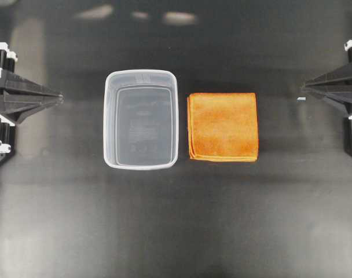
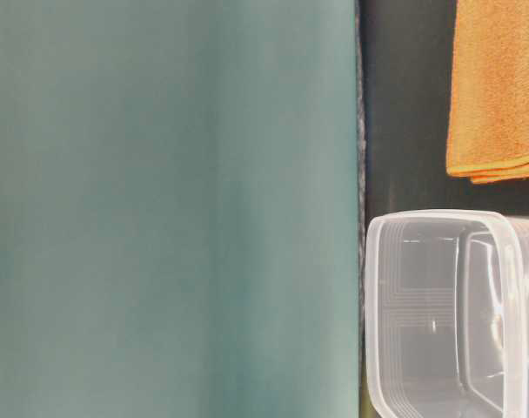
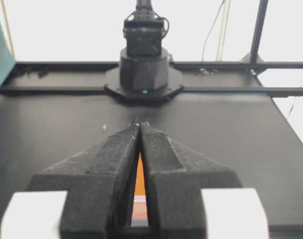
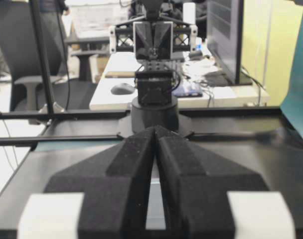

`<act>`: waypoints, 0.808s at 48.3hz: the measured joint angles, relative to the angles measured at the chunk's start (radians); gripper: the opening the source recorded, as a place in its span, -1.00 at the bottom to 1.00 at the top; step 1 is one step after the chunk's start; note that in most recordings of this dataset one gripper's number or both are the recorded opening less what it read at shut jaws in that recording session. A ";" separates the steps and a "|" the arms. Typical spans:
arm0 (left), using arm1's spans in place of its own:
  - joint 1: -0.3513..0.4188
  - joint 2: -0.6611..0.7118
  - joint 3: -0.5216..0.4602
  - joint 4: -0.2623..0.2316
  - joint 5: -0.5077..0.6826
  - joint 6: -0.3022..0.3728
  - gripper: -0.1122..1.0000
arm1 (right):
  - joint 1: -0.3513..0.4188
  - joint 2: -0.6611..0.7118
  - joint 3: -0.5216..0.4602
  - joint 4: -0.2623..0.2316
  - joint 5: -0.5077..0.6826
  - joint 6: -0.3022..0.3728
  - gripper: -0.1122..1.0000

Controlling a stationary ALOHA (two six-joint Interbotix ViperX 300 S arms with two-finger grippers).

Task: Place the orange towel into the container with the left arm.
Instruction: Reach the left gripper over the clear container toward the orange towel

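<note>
- Near the middle of the black table (image 1: 176,231), I see the orange towel (image 1: 223,127) lying flat and folded, just beside the right wall of the container (image 1: 141,119), with a thin strip of bare table between them.
- From my left gripper (image 1: 59,97), parked at the left edge of the table, the towel lies straight ahead to the right, but on the far side of the container. I judge that I must reach over or around the tub to get to it.
- My right gripper (image 1: 303,88) sits at the right edge and is clearly nearer the towel with nothing in between, yet the task gives the job to the left arm.
- Both pincers are pressed together and hold nothing: in the left wrist view the black fingers (image 3: 111,164) meet at the tips, and the right wrist view shows the same of the other pair (image 4: 136,159).
- The towel is close to square, so no axis matters much; the container's long axis runs from the front edge toward the back edge of the table, across my line of reach.
- Folded edges show along the towel's left and front sides; I judge these layered edges the easier place to pinch.
- Bare table lies all round both things, toward front, back and either side, so I have room to approach; the tub stands open and shows nothing inside.
</note>
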 measured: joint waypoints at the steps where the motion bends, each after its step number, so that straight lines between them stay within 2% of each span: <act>1: 0.000 0.000 0.000 0.000 0.000 0.000 -0.69 | -0.002 -0.002 0.000 0.000 -0.002 0.000 -0.78; 3: 0.000 0.005 -0.005 0.006 0.008 -0.012 -0.67 | 0.000 -0.002 0.000 0.002 -0.002 0.003 -0.69; 6: 0.003 0.048 -0.037 0.028 0.032 -0.034 -0.80 | 0.000 -0.002 0.002 0.009 -0.002 0.011 -0.81; 12: 0.003 0.141 -0.106 0.035 0.107 -0.063 -0.80 | -0.002 -0.002 0.002 0.015 -0.002 0.018 -0.81; 28: -0.003 0.388 -0.345 0.037 0.402 -0.058 -0.80 | -0.003 -0.006 0.002 0.017 0.018 0.021 -0.79; 33: -0.003 0.465 -0.414 0.037 0.469 -0.057 -0.80 | -0.005 -0.015 0.003 0.017 0.020 0.021 -0.62; 39: -0.003 0.546 -0.482 0.038 0.529 -0.057 -0.80 | -0.005 -0.038 0.014 0.017 0.026 0.021 -0.11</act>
